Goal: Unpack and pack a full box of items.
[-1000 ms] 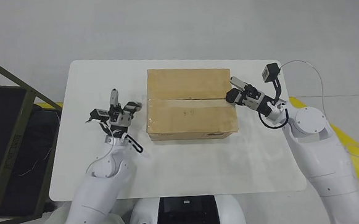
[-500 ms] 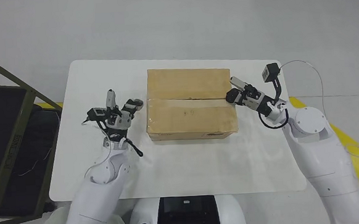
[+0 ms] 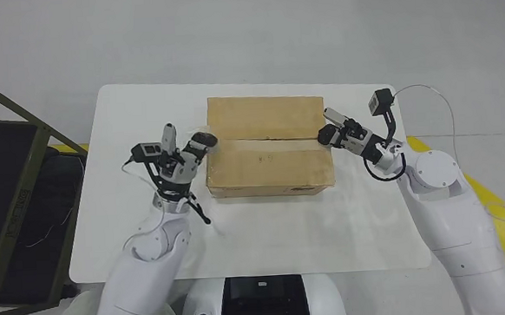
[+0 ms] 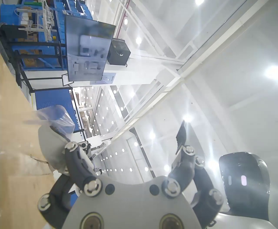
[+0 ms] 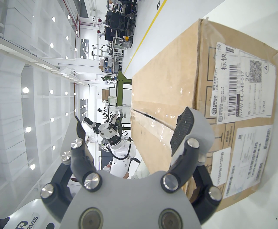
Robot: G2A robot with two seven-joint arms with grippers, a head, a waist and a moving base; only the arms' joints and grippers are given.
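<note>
White bench (image 3: 136, 243) with a pale floor around it carries one cardboard box (image 3: 265, 144) at its middle. The box's top flaps are down and meet in a seam running along its length, glossy with clear tape in the right wrist view, so whatever it holds is hidden. Printed labels (image 5: 241, 86) cover the end wall of the box (image 5: 165, 91) on the right arm's side.

At the opposite end of the box, the left gripper (image 3: 188, 137) has its fingers spread wide apart, holding nothing. One finger (image 4: 50, 138) sits at the box's top edge by the end of the seam, next to a loose scrap of clear tape (image 4: 54, 118) sticking up from the cardboard (image 4: 13, 130). Whether that finger actually touches the box cannot be told. The other finger stands clear of the box.

Just beside the labelled end, the right gripper (image 3: 325, 125) also has its fingers apart and empty, level with the box's top edge near the seam.
</note>
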